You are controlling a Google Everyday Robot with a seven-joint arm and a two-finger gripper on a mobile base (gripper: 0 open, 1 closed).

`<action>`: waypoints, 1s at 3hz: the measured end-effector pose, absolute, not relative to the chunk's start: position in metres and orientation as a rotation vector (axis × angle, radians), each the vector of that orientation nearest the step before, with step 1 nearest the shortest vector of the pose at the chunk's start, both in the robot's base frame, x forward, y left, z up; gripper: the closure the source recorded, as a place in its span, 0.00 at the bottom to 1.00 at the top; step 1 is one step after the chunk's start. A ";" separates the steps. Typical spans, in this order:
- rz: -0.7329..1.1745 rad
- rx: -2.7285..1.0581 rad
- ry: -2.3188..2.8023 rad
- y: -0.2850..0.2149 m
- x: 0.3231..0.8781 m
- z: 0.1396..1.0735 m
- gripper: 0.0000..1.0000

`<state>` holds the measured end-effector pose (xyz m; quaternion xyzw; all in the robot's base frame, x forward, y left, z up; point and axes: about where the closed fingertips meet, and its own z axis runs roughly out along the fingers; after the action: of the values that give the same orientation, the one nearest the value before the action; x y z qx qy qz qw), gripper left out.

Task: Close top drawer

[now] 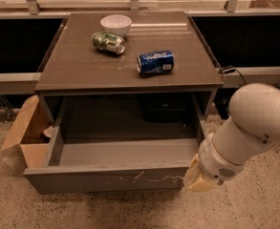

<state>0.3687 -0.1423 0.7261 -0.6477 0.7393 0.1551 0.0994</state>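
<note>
The top drawer is standing pulled far out from under the desk, with its wide grey front panel facing the camera and pale scratch marks showing right of the panel's middle. Its shallow inside is lying open to view, and a black object is showing at its back right.

The gripper is sitting at the right end of the drawer front, its tan tip touching or just beside the panel's corner. Whether the jaws are spread or closed cannot be told, but nothing is seen held in them. The thick white arm is reaching down to it from the right edge of the view.

On the desk top above, a blue can is lying on its side near the middle. A green can is lying on its side further back, just beside a white bowl that is standing upright behind it.

A cardboard box with open flaps is resting on the speckled floor, just beside the drawer's left wall.
</note>
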 end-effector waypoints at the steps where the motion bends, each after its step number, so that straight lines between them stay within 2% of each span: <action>1: 0.407 -1.917 2.246 -0.150 0.372 0.675 1.00; 3: 0.298 -1.971 2.268 -0.151 0.398 0.632 0.50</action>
<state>0.3982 -0.1510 0.6319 -0.6515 0.7497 0.0986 0.0610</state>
